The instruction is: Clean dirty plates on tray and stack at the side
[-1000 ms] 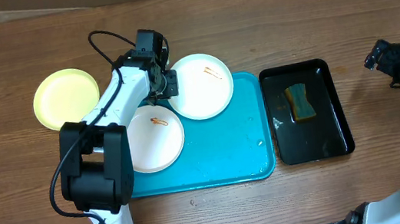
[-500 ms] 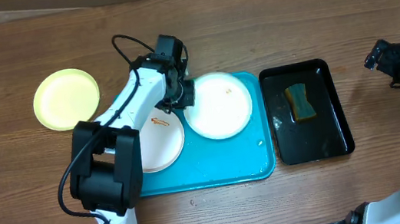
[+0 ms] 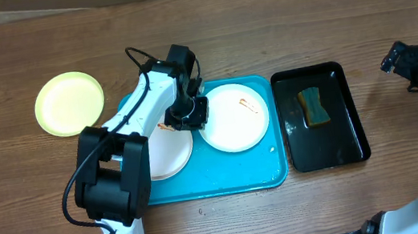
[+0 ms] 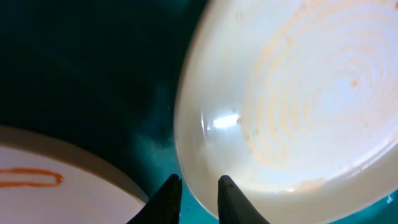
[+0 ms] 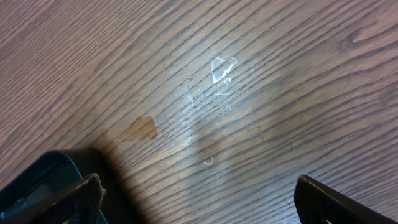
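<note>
A turquoise tray (image 3: 241,173) holds a right-hand white plate (image 3: 234,126) and a left-hand white plate (image 3: 164,154), both smeared orange; a yellow-green plate (image 3: 70,103) lies on the table (image 3: 262,29) left of the tray. The left gripper (image 4: 199,190) is opening around the right-hand white plate's left rim and would best hold it level for wiping with the sponge (image 3: 314,107) in the black tray (image 3: 342,144); the right gripper (image 5: 196,183) hangs wide open over wood. No brand, label or writing is readable.
</note>
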`<control>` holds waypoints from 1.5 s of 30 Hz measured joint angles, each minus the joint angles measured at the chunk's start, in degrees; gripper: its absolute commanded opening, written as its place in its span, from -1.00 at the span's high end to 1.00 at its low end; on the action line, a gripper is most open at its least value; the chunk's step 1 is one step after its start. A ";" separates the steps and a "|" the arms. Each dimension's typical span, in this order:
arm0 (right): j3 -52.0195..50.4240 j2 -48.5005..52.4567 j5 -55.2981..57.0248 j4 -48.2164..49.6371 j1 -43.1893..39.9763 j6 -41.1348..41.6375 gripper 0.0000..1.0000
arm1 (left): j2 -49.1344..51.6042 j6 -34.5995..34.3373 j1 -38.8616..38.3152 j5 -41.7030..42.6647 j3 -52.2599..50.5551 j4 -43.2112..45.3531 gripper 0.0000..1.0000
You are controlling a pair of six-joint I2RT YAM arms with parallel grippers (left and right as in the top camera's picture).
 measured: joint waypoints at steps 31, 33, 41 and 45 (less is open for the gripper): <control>0.00 0.00 0.02 0.07 0.02 0.00 -1.00 | -6.40 -17.18 -7.13 -17.35 -1.68 -27.34 0.91; 0.00 0.00 0.02 -0.02 0.00 0.00 -1.00 | -6.47 -17.27 -7.10 -16.98 -4.07 -27.32 0.91; 0.00 0.00 0.00 0.00 0.00 0.00 -1.00 | -11.63 -20.24 -5.16 -16.55 -15.72 -20.96 0.91; 0.00 0.00 0.02 0.02 0.00 -0.02 -1.00 | -16.46 -21.07 -2.36 -16.50 -19.71 -16.57 0.91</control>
